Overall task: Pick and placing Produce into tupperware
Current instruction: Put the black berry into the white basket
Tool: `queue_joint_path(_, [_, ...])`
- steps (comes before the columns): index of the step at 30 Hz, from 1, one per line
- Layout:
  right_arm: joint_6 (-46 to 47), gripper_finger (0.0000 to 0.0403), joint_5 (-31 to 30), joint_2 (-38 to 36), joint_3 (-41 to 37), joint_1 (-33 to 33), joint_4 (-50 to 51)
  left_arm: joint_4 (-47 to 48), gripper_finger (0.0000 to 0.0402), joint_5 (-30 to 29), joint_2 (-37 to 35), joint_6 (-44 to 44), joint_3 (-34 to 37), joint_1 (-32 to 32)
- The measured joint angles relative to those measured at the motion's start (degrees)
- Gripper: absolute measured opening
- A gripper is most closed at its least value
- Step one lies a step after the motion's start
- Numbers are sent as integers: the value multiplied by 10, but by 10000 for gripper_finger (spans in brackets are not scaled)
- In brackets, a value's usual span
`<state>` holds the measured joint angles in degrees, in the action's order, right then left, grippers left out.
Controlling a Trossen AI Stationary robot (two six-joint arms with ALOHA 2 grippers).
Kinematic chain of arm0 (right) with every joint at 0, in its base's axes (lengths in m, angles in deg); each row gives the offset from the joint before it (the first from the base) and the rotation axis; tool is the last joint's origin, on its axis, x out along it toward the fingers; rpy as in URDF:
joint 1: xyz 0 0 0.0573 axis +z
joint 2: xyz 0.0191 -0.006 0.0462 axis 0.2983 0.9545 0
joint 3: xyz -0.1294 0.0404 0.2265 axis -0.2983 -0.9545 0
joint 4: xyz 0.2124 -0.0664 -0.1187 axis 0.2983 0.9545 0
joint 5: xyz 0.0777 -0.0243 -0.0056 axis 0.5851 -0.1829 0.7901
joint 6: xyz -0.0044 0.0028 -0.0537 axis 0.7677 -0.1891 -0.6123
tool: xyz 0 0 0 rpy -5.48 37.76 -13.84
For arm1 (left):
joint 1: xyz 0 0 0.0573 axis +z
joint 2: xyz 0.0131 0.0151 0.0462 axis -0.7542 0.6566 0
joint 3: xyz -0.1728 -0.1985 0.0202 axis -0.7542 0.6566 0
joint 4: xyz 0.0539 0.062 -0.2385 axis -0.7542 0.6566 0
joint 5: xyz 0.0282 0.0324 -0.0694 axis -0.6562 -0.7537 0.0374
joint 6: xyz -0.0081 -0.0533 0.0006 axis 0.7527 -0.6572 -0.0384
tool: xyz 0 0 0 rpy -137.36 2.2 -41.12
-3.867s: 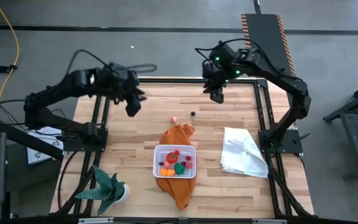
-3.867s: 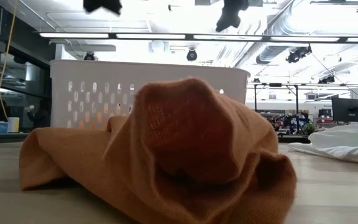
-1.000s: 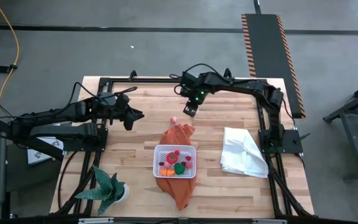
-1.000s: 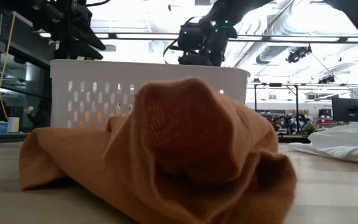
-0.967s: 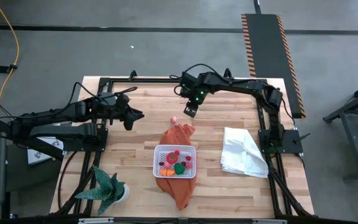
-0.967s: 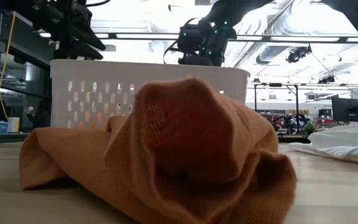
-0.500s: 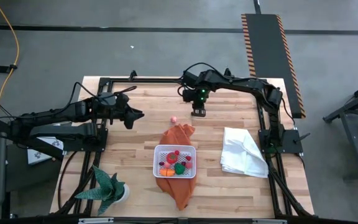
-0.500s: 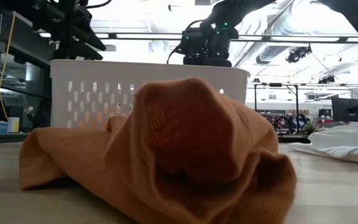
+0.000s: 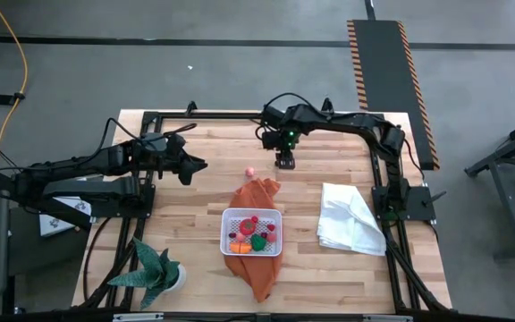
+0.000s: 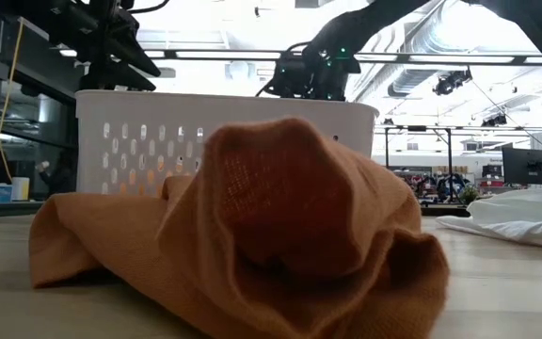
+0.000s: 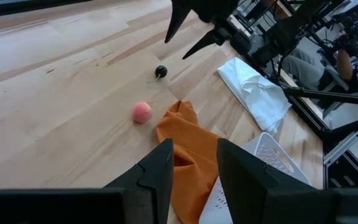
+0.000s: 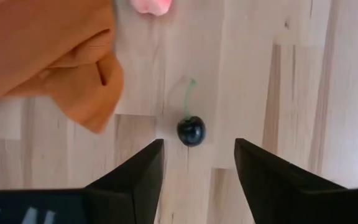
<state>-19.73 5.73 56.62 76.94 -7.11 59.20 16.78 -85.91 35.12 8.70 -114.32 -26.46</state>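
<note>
Directly below the spread right gripper (image 12: 197, 168), dark cherry (image 12: 191, 131), orange cloth (image 12: 48, 56) beside, left gripper (image 11: 192, 165) part-open, empty.

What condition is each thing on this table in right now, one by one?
right end effector: open, above the dark cherry, not touching it.
left end effector: empty, waiting over the table's left side.
dark cherry: loose on the wood.
pink fruit: loose on the wood, beside the orange cloth.
tupperware: on the cloth, holding several produce pieces.
orange cloth: rumpled.
white cloth: crumpled.
potted plant: upright.
</note>
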Motion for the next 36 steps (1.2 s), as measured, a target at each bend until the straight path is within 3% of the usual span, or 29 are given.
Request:
queue_joint_path(15, [-16,189,8,0,-89,0,-64,0,111,0,0,-13,0,0])
queue_joint_path(36, [-16,189,16,39,-90,7,-114,6,111,0,0,-30,0,0])
